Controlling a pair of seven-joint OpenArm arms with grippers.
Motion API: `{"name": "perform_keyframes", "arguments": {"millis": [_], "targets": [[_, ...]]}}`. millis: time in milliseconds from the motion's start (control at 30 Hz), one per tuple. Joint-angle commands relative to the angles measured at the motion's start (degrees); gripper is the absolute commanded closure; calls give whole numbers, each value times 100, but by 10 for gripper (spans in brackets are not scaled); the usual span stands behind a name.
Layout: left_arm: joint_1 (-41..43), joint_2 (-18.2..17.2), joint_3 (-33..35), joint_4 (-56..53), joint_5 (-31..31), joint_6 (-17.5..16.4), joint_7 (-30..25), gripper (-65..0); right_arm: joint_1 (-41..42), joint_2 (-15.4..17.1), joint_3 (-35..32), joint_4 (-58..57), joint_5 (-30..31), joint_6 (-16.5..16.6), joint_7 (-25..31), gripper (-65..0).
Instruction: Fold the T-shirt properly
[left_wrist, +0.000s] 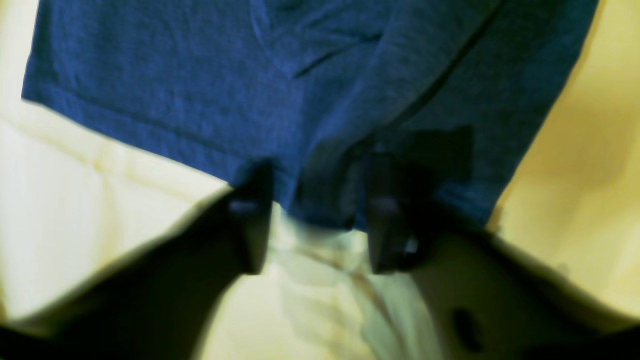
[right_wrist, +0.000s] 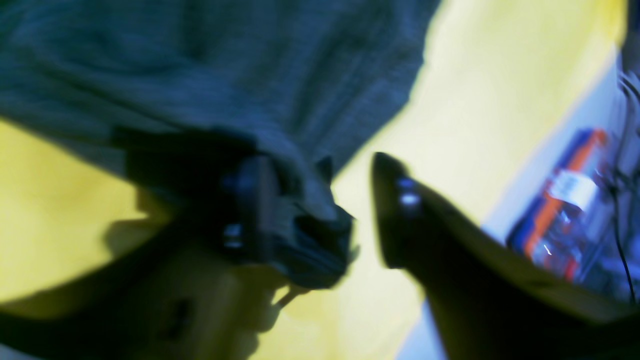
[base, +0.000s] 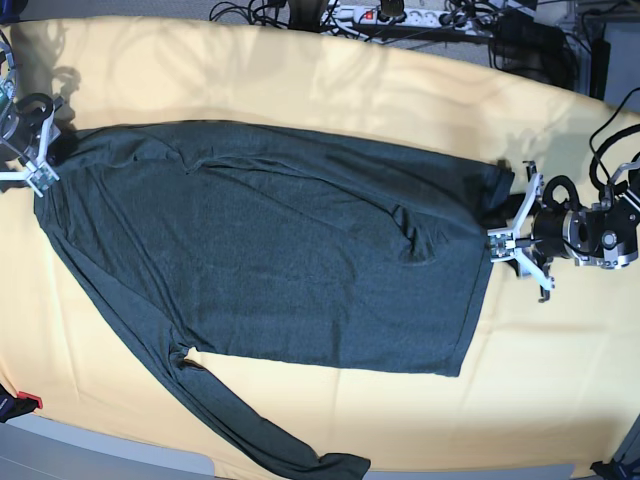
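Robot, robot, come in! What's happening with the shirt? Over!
Both end effectors open, left at the hem, right at the collar end. T-shirt partly folded on the yellow table, one sleeve trailing. Nothing in the way.

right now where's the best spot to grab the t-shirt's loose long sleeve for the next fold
Probably the cuff end of the T-shirt sleeve, near the table's front edge. Come straight down from above: the sleeve trails flat and away from the body, so a top pinch at its tip should lift it without dragging the rest.
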Motion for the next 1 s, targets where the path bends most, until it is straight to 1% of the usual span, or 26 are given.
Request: {"name": "perform_keyframes", "arguments": {"millis": [0,67,167,233,300,400,467,500,533,567,600,633,667,700,733,767,867,967], "targets": [[-131,-181,-85,0,-9,12,42,-404,28,138,76,42,-20,-162,-28,-386],[-138,-216,-85,-33,-9,12,234,-416,28,146,76,42,-17,-374,-149,-386],[-184,-208,-85,-28,-175,92,525,-416,31,146,76,42,-142,-562,-149,-386],[-219,-214,-85,-24,-376,96,612,-416,57,146,76,42,-354,-824,-153,-386],[-221,-214,-85,-24,-492,98,669,-416,125,146,76,42,-389,-1123,-267,-379],[-205,-210,-85,-24,-656,96,756,-416,125,142,76,42,-363,-1368,-568,-316],[-212,-214,-85,-24,-743,120,804,-416,125,144,76,42,-319,-1429,-765,-284],[-210,-212,-85,-24,-743,146,807,-415,125,144,76,42,-319,-1392,-815,-268],[-210,-208,-85,-24,-750,162,789,-406,125,144,76,44,-319,-1281,-813,-237],[-212,-197,-85,-22,-787,160,791,-366,125,144,76,44,-317,-1167,-798,-184],[-212,-197,-85,-15,-809,140,791,-303,125,144,76,44,-315,-1102,-774,-110],[-210,-197,-85,9,-817,107,793,-214,125,144,76,48,-289,-1080,-745,-22],[-210,-199,-85,31,-831,85,817,-110,125,144,76,48,-267,-1084,-693,0],[-210,-199,-85,52,-828,70,844,-17,125,144,76,48,-236,-1082,-623,0],[-210,-199,-85,68,-835,70,872,0,125,144,76,48,-170,-1073,-575,0],[-208,-201,-85,76,-855,74,885,0,125,144,76,48,-107,-994,-546,0],[-208,-214,-85,79,-960,74,922,0,125,142,76,85,223,-603,-529,0],[-208,-212,-85,79,-1104,68,922,0,125,133,76,162,553,57,-494,0]]}}
